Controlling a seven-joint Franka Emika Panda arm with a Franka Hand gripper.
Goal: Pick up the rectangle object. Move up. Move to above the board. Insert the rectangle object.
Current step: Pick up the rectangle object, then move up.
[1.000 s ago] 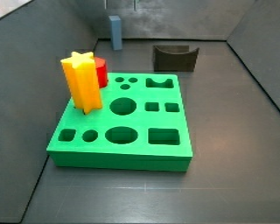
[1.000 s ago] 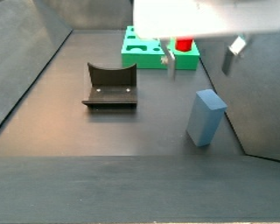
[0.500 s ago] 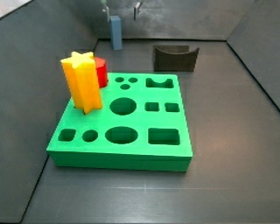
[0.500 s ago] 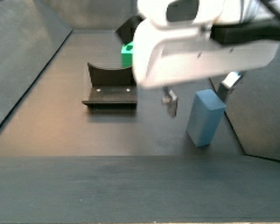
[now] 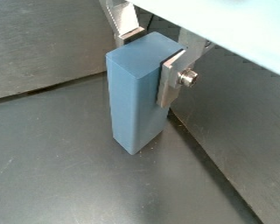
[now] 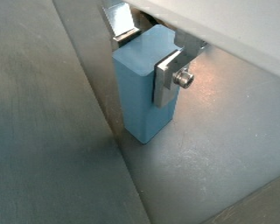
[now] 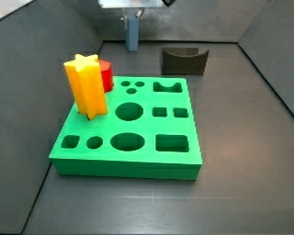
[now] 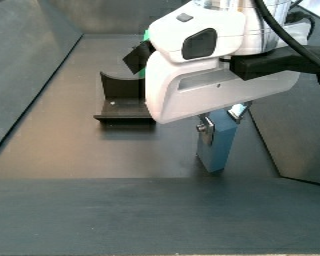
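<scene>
The rectangle object (image 5: 133,96) is a slim blue-grey block standing upright on the dark floor by the wall, also seen in the wrist view (image 6: 140,87) and in both side views (image 7: 131,37) (image 8: 216,145). My gripper (image 5: 152,54) (image 6: 149,54) straddles its top, with one silver finger (image 5: 171,79) flat against a side face and the other finger (image 5: 129,28) at the opposite edge. The gripper (image 7: 132,16) (image 8: 219,118) is shut on the block, whose base still rests on the floor. The green board (image 7: 107,128) lies well away, nearer the front.
A yellow star post (image 7: 85,87) and a red piece (image 7: 106,73) stand in the board's left side. A dark brown notched block (image 7: 184,61) (image 8: 123,100) sits on the floor beside the rectangle object. Grey walls enclose the floor.
The gripper has come down over the rectangle object and its fingers now sit on the block's sides. The block has shifted slightly sideways on the floor.
</scene>
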